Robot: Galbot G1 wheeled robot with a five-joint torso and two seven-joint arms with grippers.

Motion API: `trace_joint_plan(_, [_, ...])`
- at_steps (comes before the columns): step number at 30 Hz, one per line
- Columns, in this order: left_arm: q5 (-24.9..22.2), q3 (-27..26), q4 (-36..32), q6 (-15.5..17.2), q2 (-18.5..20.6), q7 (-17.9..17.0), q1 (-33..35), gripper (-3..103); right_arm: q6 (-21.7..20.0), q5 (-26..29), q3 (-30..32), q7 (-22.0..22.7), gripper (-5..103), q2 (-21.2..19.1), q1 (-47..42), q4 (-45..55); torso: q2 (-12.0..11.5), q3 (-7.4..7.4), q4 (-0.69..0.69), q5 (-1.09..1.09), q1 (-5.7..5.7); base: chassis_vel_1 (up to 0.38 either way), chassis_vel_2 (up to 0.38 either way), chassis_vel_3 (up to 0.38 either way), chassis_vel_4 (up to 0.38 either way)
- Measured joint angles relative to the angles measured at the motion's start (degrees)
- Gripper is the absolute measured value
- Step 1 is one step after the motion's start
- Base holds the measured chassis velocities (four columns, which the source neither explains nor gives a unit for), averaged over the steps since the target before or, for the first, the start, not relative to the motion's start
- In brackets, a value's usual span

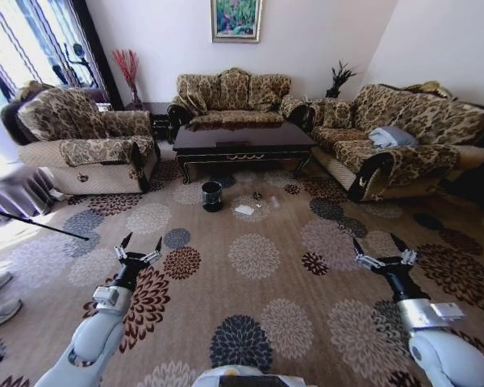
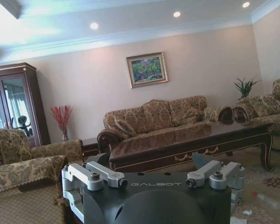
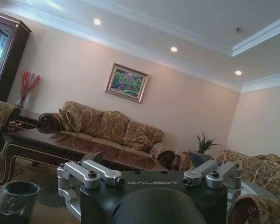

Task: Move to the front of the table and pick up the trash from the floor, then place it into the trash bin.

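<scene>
Both arms reach forward low over the floor (image 1: 250,306), left tool (image 1: 141,246) and right tool (image 1: 381,246) fingers apart

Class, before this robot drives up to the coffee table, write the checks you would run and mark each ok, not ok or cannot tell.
1. Left gripper open and holding nothing: ok.
2. Right gripper open and holding nothing: ok.
3. Carpet between robot and table free of obstacles: not ok.
4. Trash bin upright in front of the table: ok.
5. Trash located: white tissue lies beside the bin: ok.
6. Robot near enough to grasp the trash: not ok.
</scene>
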Motion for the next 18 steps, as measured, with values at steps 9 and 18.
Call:
trace_joint_plan(9, [0.77,-0.14,0.5,0.15,-0.34,-0.69,0.24,100,0.27,-0.59,0.0,0.13,100,0.76,-0.09,0.5,0.0,0.0,0.0,0.0,0.0,0.0,0.0,0.0,0.0])
trace_joint_plan(18, [0.45,-0.25,0.48,-0.58,-0.56,-0.62,0.34,100,0.13,-0.37,-0.03,0.19,100,1.62,-0.32,1.25,0.0,0.0,0.0,0.0,0.0,0.0,0.0,0.0,0.0])
